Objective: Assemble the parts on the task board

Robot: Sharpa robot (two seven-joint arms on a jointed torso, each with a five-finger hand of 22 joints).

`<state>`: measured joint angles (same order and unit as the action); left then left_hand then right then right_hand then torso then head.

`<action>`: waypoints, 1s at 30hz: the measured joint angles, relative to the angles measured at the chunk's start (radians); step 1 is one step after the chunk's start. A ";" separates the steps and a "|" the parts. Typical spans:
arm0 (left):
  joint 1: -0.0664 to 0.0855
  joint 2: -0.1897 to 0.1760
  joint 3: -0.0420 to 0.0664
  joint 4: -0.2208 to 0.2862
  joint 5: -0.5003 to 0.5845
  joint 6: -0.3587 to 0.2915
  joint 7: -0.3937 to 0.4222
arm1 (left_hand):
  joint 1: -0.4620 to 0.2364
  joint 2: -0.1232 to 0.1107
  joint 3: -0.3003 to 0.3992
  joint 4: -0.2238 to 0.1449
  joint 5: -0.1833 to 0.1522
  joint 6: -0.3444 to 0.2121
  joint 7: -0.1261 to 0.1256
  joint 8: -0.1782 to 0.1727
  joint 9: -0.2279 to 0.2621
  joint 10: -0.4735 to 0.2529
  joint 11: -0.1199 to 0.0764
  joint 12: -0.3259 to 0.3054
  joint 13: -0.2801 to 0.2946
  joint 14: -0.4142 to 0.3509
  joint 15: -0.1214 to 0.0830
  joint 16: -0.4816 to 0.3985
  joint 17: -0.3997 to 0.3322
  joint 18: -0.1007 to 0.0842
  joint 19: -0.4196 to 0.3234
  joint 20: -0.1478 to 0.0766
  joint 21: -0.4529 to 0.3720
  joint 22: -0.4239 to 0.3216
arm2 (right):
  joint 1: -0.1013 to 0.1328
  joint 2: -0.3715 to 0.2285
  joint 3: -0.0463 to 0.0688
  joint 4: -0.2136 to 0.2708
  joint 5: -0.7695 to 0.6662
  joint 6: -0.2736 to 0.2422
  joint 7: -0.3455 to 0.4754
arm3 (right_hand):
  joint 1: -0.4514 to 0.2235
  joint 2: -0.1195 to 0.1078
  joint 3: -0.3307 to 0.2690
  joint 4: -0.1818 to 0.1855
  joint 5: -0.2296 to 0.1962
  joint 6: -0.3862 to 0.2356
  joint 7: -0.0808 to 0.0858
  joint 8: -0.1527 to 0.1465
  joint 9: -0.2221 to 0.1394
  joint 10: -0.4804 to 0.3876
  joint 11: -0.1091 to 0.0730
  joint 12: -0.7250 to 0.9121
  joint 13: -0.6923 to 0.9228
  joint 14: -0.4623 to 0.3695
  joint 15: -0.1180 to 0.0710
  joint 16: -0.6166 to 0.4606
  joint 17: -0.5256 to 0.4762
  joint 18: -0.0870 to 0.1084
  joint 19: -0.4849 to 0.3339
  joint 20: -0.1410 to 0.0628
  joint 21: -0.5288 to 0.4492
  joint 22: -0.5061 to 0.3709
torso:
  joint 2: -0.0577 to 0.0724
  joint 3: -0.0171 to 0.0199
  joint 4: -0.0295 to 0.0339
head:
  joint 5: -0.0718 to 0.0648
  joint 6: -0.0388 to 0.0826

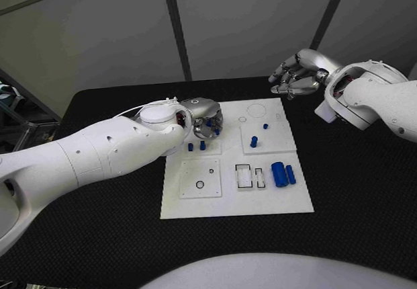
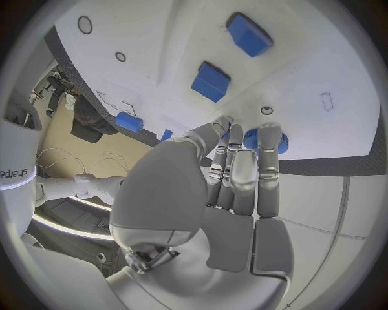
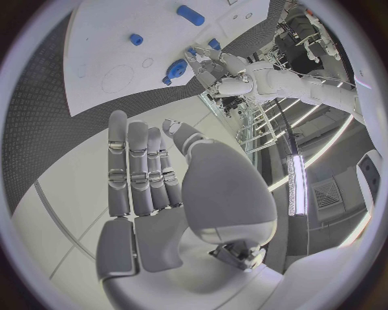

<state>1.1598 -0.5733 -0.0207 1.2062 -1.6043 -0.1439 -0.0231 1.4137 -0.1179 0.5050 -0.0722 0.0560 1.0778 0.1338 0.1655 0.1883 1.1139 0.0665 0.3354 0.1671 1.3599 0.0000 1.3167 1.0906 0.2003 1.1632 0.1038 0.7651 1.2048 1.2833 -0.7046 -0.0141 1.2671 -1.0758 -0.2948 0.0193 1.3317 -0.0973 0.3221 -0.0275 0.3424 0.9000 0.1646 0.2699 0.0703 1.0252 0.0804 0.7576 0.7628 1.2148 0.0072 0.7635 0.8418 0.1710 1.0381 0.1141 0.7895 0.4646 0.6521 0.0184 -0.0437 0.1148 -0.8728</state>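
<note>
Head view, near to far. Task board [image 1: 235, 203] sits mid-worktop [image 1: 99, 241], white plate on black. Near left of the board: a raised square tile with a small ring hole [image 1: 200, 184]. Near right: two narrow rectangular slots [image 1: 250, 176], and just right of them two blue cylinders [image 1: 283, 174] lying side by side, untouched. Mid-board, right: one short blue peg [image 1: 254, 141] standing on the board, a smaller blue piece [image 1: 264, 125] just beyond it. Mid-board, left: two small blue pegs [image 1: 197, 146] right under the left hand.

Left hand [image 1: 202, 120] is down over the far-left part of the board, fingers curled toward the surface. Left wrist view: fingertips [image 2: 269, 137] are right at a round blue part [image 2: 252, 139], apparently closing on it, but I can't tell whether it's gripped or only touched. Two blue blocks [image 2: 212, 81] lie beyond the fingers, apart from them.

Right hand [image 1: 300, 71] hovers past the far-right corner of the board, off the plate, fingers loosely spread, holding nothing.

My read: step in hand is the pick of that small blue part, early in the task; most pieces are still loose.

To do it well:
- seat the pinch squarely on opposite sides of the part before lifting; it's small and round, likely to roll or pop out
- lift straight up, clear of the neighbouring pegs
- keep the part upright for insertion
- keep the right hand parked off the board, or use it to steady the plate
</note>
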 measured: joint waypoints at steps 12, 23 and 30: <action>0.000 -0.033 0.041 0.044 0.022 -0.026 0.001 | 0.000 0.000 0.000 0.000 0.000 0.003 0.004 -0.003 0.000 0.003 0.003 -0.007 0.000 0.000 0.000 0.000 0.003 -0.001 0.004 0.004 0.006 0.006 | 0.000 -0.002 0.000 -0.003 0.000 0.000 0.000 | 0.000 0.000 0.000 0.000 0.000 0.000 0.000 0.000 0.000 0.000 0.000 0.000 0.000 0.000 0.000 0.000 0.000 0.000 0.000 0.000 0.000 0.000 | 0.000 0.0000 0.0008 | 0.007 0.000; 0.001 -0.113 0.073 0.103 0.048 -0.020 -0.001 | 0.000 0.000 0.000 0.000 0.000 0.003 0.004 -0.004 -0.001 0.003 0.003 -0.011 0.000 0.003 0.004 0.000 -0.001 0.000 0.003 0.004 0.006 0.006 | 0.000 -0.004 0.000 -0.007 0.000 0.000 -0.001 | 0.000 0.000 0.000 0.000 0.000 0.000 0.000 0.000 0.000 0.000 0.000 0.000 0.000 0.000 0.000 0.000 0.000 0.000 0.000 0.000 0.000 0.000 | 0.000 0.0014 0.0009 | 0.013 0.000; -0.001 -0.150 0.075 0.116 0.075 -0.006 -0.003 | 0.000 0.000 0.000 0.000 0.000 0.003 0.004 -0.004 -0.004 0.003 0.004 -0.011 0.000 0.003 0.004 0.000 -0.010 -0.001 0.003 0.004 0.006 0.006 | 0.000 -0.007 0.000 -0.007 0.000 0.000 -0.001 | 0.000 0.000 0.000 0.000 0.000 0.000 0.000 0.000 0.000 0.000 0.000 0.000 0.000 0.000 0.000 0.000 0.000 0.000 0.000 0.000 0.000 0.000 | 0.000 0.0011 0.0016 | 0.020 0.000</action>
<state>1.1592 -0.7238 0.0542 1.3224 -1.5295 -0.1498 -0.0262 1.4136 -0.1182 0.5050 -0.0722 0.0559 1.0810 0.1374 0.1616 0.1847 1.1169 0.0701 0.3241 0.1668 1.3633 0.0035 1.3167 1.0805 0.1997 1.1667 0.1074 0.7709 1.2112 1.2833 -0.7117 -0.0141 1.2604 -1.0759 -0.2948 0.0182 1.3317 -0.0973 0.3221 -0.0275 0.3424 0.9001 0.1646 0.2698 0.0702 1.0253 0.0804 0.7576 0.7630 1.2147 0.0072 0.7635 0.8418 0.1710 1.0381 0.1141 0.7895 0.4648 0.6518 0.0195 -0.0421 0.1345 -0.8728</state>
